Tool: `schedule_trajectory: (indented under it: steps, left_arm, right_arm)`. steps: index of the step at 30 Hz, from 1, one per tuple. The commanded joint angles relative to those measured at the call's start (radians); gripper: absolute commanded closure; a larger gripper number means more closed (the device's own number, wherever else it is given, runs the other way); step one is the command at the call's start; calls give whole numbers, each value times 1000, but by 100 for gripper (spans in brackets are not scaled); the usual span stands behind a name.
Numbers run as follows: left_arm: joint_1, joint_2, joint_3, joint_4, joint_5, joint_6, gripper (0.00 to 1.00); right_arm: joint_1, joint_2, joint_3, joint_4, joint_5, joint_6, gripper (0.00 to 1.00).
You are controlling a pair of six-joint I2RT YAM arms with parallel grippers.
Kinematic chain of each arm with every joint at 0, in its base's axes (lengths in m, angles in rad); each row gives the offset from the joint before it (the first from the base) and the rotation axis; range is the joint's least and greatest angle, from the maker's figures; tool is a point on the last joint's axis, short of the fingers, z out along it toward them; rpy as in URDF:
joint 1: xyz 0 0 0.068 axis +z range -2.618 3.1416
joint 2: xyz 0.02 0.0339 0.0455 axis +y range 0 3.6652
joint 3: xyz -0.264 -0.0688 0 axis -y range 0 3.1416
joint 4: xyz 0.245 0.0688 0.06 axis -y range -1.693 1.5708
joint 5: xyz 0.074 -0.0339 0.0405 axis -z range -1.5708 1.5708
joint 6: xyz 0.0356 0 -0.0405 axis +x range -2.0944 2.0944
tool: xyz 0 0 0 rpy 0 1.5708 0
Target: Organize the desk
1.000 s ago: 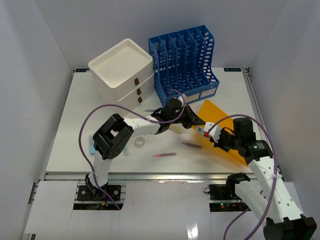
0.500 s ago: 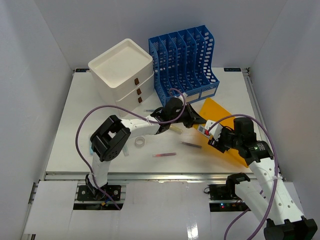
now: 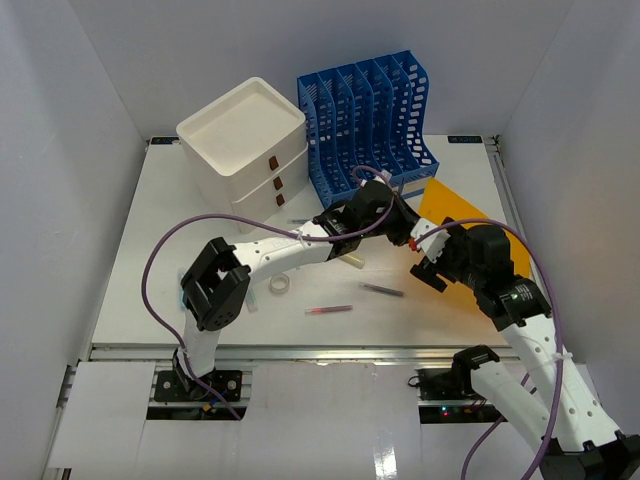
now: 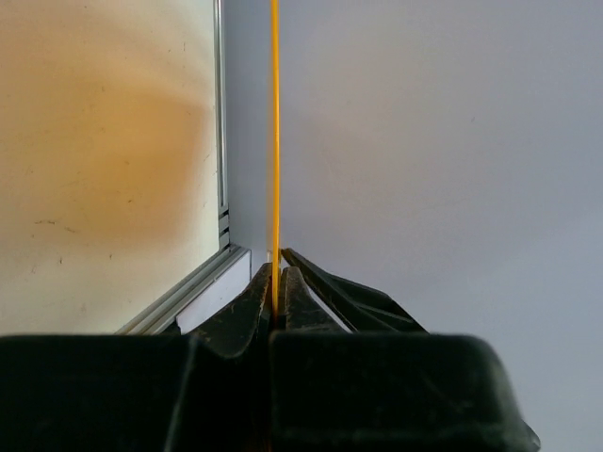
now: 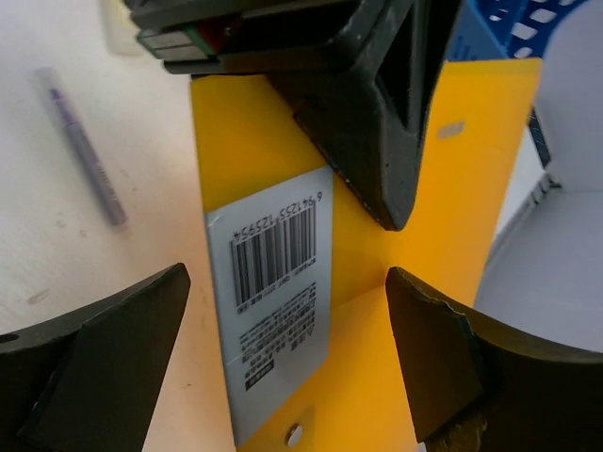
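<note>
On the white desk (image 3: 170, 220) a yellow folder (image 3: 468, 225) stands tilted on edge at the right, in front of the blue file rack (image 3: 370, 110). My left gripper (image 3: 393, 218) is shut on the folder's left edge. In the left wrist view the folder (image 4: 274, 141) shows as a thin yellow line running up from the shut left gripper (image 4: 275, 287). My right gripper (image 3: 425, 255) stands open just beside the folder. In the right wrist view its fingers (image 5: 104, 348) spread wide in front of the folder (image 5: 377, 367) and its barcode label (image 5: 278, 301), holding nothing.
A white drawer box (image 3: 245, 140) stands at the back left beside the rack. A tape roll (image 3: 280, 284), a red pen (image 3: 328, 309), a dark pen (image 3: 383, 290) and a pale eraser-like block (image 3: 350, 260) lie in front of the arms. The desk's right rail (image 3: 505, 200) runs behind the folder.
My right gripper has opened and let go of the yellow folder. The left gripper has carried the folder up and to the right, toward the blue rack, and tipped it more upright.
</note>
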Motion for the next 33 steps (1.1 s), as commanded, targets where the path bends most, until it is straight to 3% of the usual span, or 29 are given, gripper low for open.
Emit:
schedule_trajectory:
  steps: [1,4,12,20,23,29,33]
  left_arm:
    - [-5,-28,98,-100,-72,-53,100]
    - [-6,-27,124,-134,-93,-48,100]
    - [-8,-22,139,-157,-102,-47,100]
    - [-17,-1,184,-166,-82,-31,100]
    - [-17,-10,203,-164,-84,-2,82]
    - [-11,-66,249,-200,-127,99,26]
    - [8,-125,278,-213,-162,211,12]
  right_arm:
    - [61,22,-14,80,256,26,8]
    - [67,6,-48,153,369,-9,0]
    - [70,-8,-55,189,447,-59,38]
    - [70,-22,0,81,342,-55,76]
    - [70,-37,28,39,311,-53,87]
    - [67,-55,121,-31,219,-53,92]
    - [65,-65,195,-42,180,-61,92]
